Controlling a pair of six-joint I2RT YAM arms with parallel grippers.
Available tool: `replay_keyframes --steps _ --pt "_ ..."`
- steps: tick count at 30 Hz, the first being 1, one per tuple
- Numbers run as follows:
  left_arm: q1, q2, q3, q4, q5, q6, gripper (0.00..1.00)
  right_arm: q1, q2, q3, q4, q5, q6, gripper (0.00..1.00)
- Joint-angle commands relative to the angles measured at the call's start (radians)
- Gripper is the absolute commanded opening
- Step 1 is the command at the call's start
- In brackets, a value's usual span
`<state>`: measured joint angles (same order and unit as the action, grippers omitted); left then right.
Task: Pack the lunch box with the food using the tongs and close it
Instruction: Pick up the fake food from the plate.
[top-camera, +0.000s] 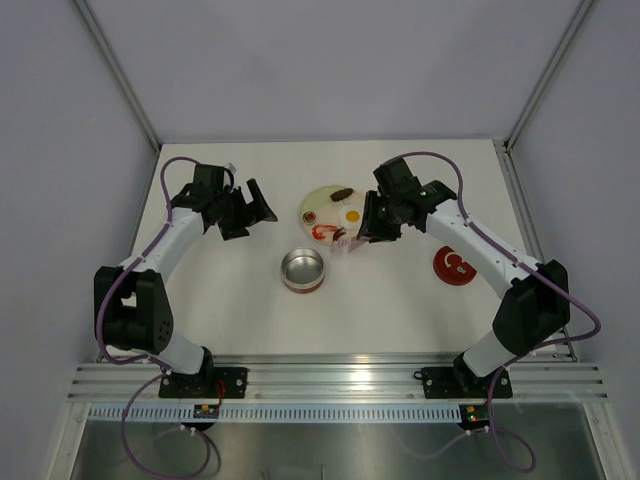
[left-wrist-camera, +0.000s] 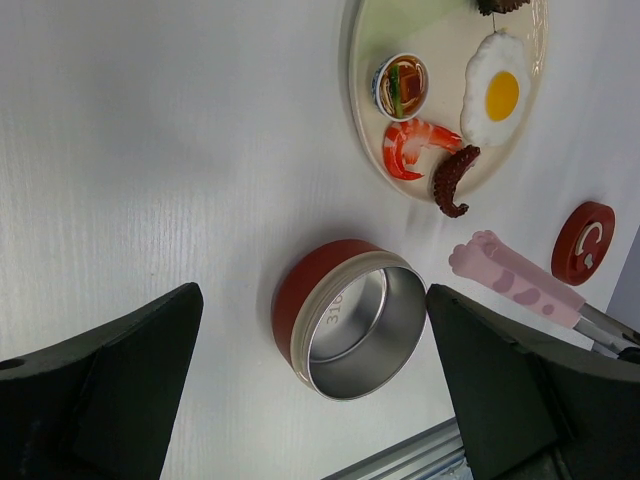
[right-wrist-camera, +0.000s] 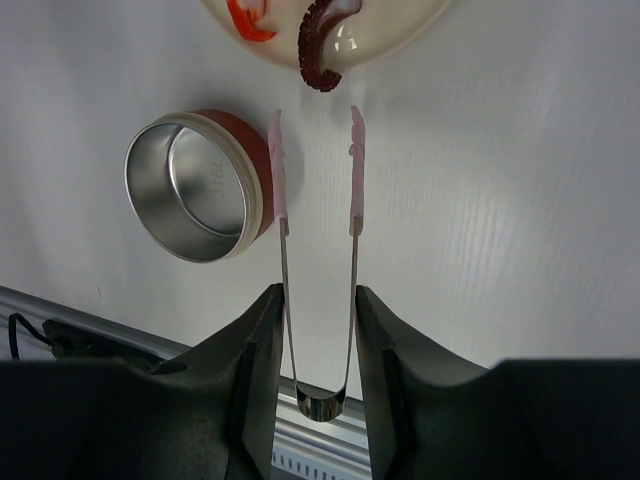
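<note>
The lunch box (top-camera: 303, 270) (left-wrist-camera: 350, 330) (right-wrist-camera: 200, 185), a shiny round tin with a red base, stands open and empty at mid-table. Its red lid (top-camera: 454, 264) (left-wrist-camera: 583, 242) lies flat to the right. The food rests on a pale plate (top-camera: 318, 205) (left-wrist-camera: 440, 40): a fried egg (top-camera: 351, 215) (left-wrist-camera: 497, 90), a red-and-white shrimp (left-wrist-camera: 415, 145) and a dark tentacle piece (left-wrist-camera: 455, 180) (right-wrist-camera: 320, 50). My right gripper (top-camera: 364, 234) (right-wrist-camera: 318, 300) is shut on the tongs (top-camera: 346, 240) (right-wrist-camera: 355, 180), whose pink tips stand apart just short of the tentacle piece. My left gripper (top-camera: 245, 210) (left-wrist-camera: 312, 300) hangs open left of the plate.
A small bowl (left-wrist-camera: 402, 85) with toy filling also sits on the plate. An aluminium rail (top-camera: 330, 380) runs along the table's near edge, by the arm bases. Grey walls close in the back and sides.
</note>
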<state>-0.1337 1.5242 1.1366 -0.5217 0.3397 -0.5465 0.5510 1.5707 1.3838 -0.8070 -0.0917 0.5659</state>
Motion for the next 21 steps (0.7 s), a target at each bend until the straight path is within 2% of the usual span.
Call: replay_keyframes --steps 1,12,21 --pt "-0.003 0.001 0.002 0.034 0.015 0.006 0.99 0.009 -0.006 0.061 0.009 0.055 0.003 0.4" --pt "-0.001 -0.001 0.0 0.022 0.007 0.014 0.99 0.009 0.084 0.164 0.028 0.086 -0.02 0.39" --pt "-0.001 0.005 0.002 0.022 0.004 0.013 0.99 0.01 0.135 0.166 0.048 0.078 -0.02 0.39"
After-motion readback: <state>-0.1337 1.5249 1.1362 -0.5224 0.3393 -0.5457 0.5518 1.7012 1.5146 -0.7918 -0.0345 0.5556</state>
